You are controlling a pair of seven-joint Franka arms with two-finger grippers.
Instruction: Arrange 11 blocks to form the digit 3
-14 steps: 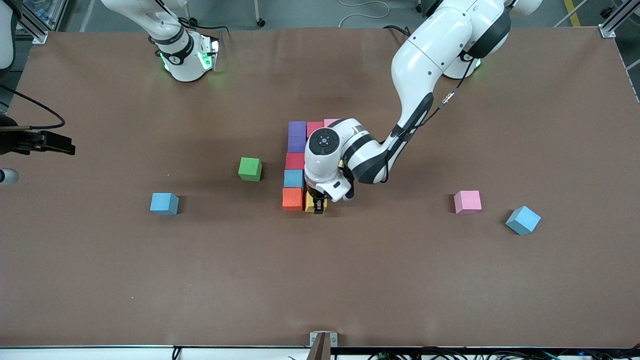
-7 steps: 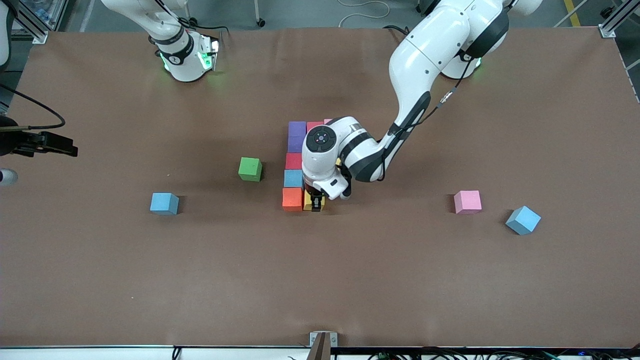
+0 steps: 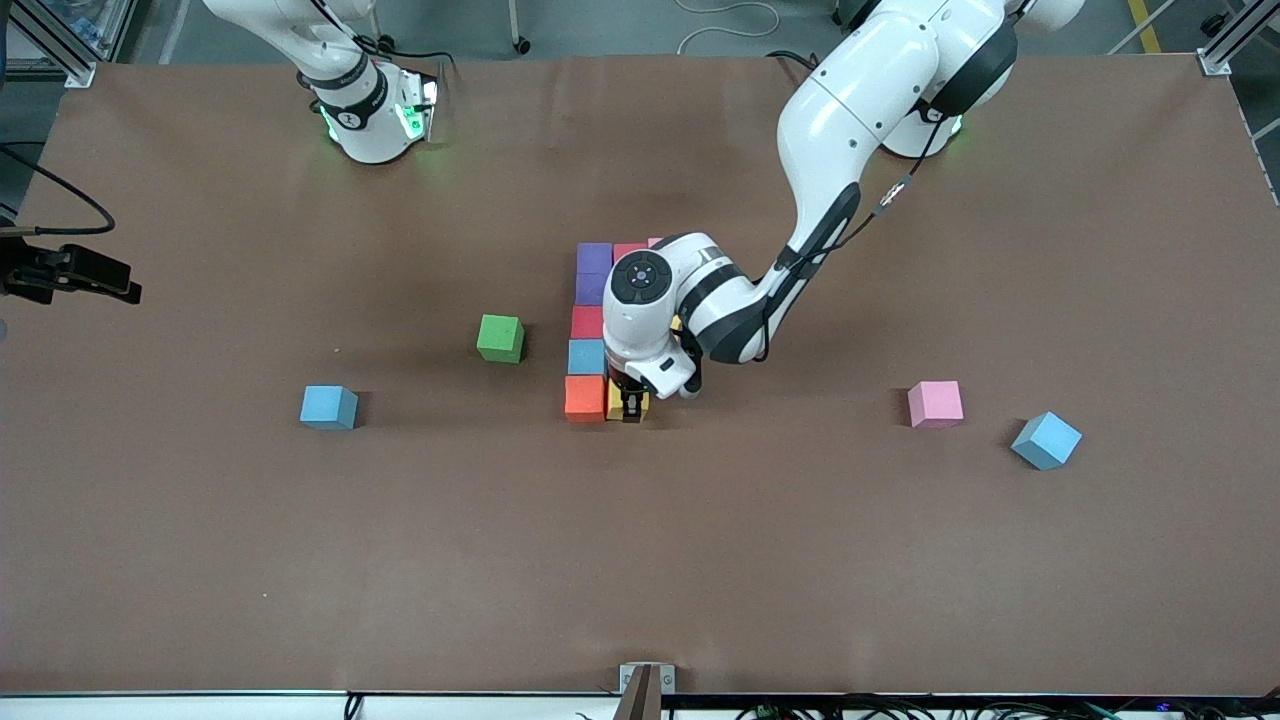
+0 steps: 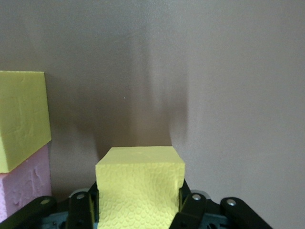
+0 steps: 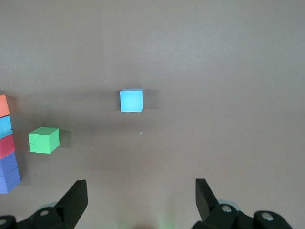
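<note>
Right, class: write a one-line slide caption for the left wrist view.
Left gripper shut on a yellow block, beside adjoining yellow and pink blocks.

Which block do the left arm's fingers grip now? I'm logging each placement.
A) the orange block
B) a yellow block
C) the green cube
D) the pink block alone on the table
B: the left wrist view shows the yellow block clamped between the left gripper, set down beside the orange block.
</note>
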